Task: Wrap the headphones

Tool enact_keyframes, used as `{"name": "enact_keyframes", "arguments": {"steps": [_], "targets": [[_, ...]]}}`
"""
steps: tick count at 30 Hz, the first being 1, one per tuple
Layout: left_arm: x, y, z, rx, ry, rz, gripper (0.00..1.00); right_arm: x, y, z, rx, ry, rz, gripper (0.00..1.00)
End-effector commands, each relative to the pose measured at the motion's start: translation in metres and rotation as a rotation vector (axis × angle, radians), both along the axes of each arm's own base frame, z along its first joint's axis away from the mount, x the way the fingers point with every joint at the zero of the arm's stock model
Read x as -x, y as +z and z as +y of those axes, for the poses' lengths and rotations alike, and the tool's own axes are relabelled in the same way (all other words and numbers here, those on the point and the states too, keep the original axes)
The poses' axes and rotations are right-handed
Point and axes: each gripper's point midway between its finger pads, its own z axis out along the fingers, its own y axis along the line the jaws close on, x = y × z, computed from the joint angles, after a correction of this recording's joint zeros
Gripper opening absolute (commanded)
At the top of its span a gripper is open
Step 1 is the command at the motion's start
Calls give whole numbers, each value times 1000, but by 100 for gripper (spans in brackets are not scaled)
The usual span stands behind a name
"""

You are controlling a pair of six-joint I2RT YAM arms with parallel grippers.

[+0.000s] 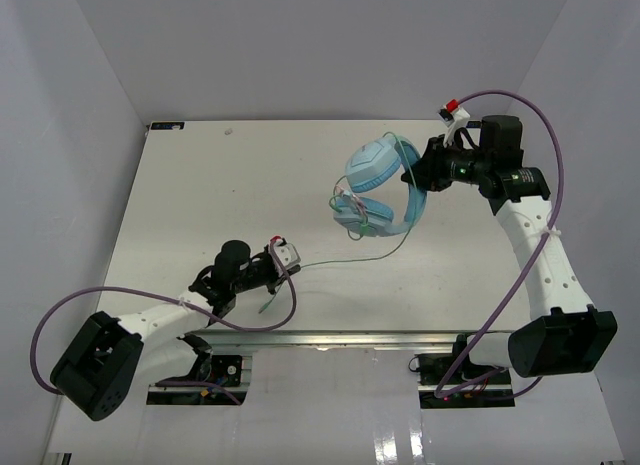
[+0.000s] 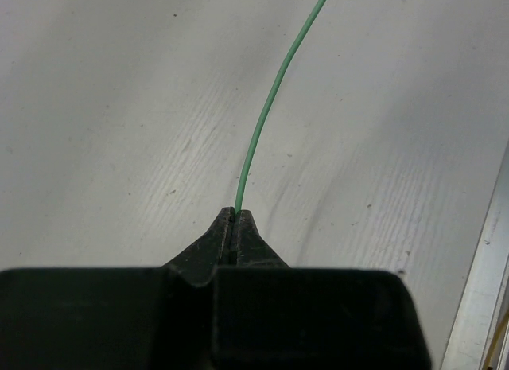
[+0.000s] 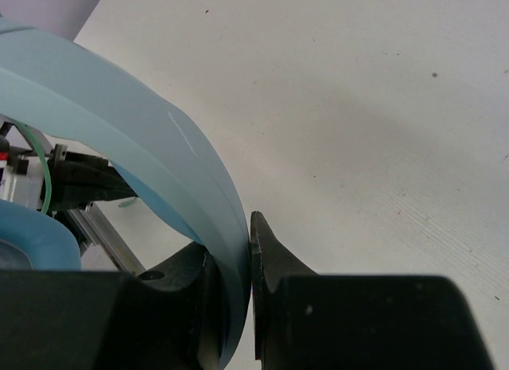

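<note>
The light blue headphones (image 1: pixel 375 185) are held above the table at the right of centre. My right gripper (image 1: pixel 425 173) is shut on their curved headband (image 3: pixel 159 139), which passes between the two fingers in the right wrist view. The thin pale green cable (image 1: pixel 350 259) runs from the ear cups down and left to my left gripper (image 1: pixel 285 263). My left gripper (image 2: pixel 236 219) is shut on the cable (image 2: pixel 266 119), which rises out from between the closed fingertips. The loose end with the plug hangs near the left gripper (image 1: pixel 268 303).
The white table (image 1: pixel 200 195) has a metal rail (image 1: pixel 330 337) along its near edge. Thick purple robot cables (image 1: pixel 545 185) loop beside each arm. White walls stand behind and on both sides.
</note>
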Motion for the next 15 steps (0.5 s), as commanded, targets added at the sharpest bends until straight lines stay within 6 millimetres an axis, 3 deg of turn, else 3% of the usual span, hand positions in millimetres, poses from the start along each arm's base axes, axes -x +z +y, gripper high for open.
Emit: {"name": "enact_keyframes", "arguments": {"steps": [1, 8, 15], "targets": [[-25, 22, -1, 18, -1, -45, 0, 25, 45, 2, 2, 96, -177, 8], [-53, 53, 14, 66, 43, -97, 0, 30, 25, -8, 104, 111, -234, 8], [-66, 59, 23, 46, 67, -109, 0, 46, 20, -2, 126, 235, -297, 8]]}}
